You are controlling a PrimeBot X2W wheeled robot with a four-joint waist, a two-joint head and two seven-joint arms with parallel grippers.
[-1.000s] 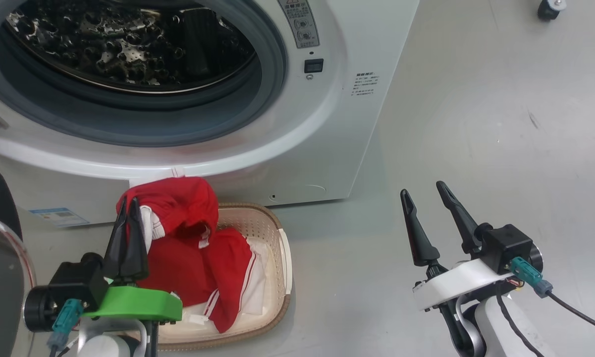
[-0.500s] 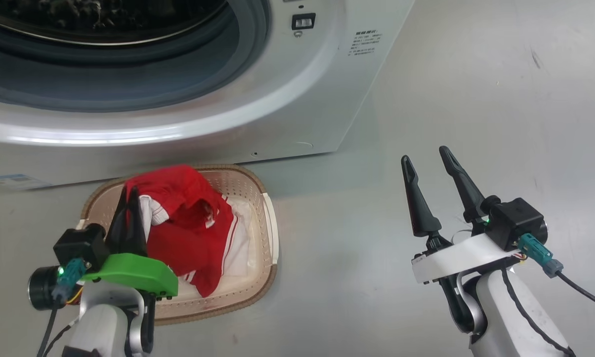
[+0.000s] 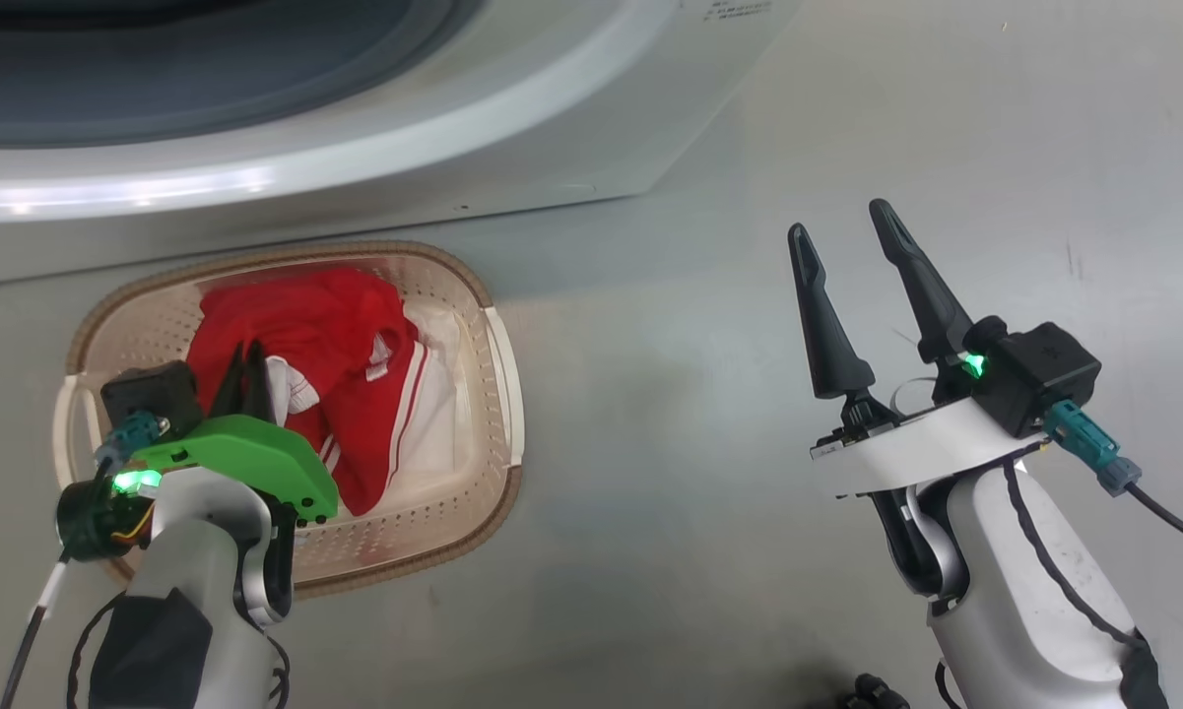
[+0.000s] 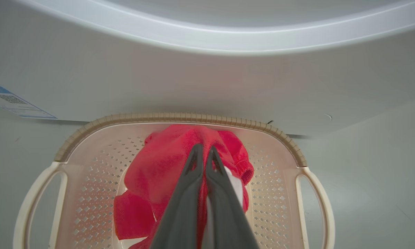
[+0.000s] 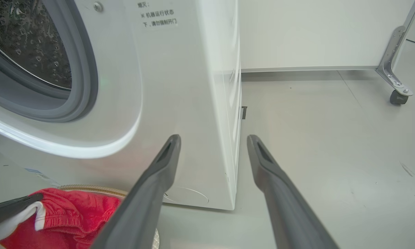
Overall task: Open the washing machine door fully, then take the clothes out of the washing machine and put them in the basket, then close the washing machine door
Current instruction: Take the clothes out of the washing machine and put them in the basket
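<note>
Drop-off step here: left gripper (image 3: 246, 366) is clamped on the clothes (image 3: 325, 330) over the basket (image 3: 500, 394), right gripper (image 3: 838, 219) hangs spread wide, so next it just needs to let go.

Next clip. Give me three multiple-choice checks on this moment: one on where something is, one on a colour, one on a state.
1. Where are the red clothes?
A. on the floor
B. in the basket
C. in the drum

2. What colour is the basket's rim?
A. blue
B. black
C. brown

3. How is the right end effector?
A. open, empty
B. shut on cloth
C. shut, empty

Answers:
1 B: the fabric sits between the perforated walls.
2 C: a brown woven-look band tops the cream sides.
3 A: its fingers stand spread apart with nothing between them.
</note>
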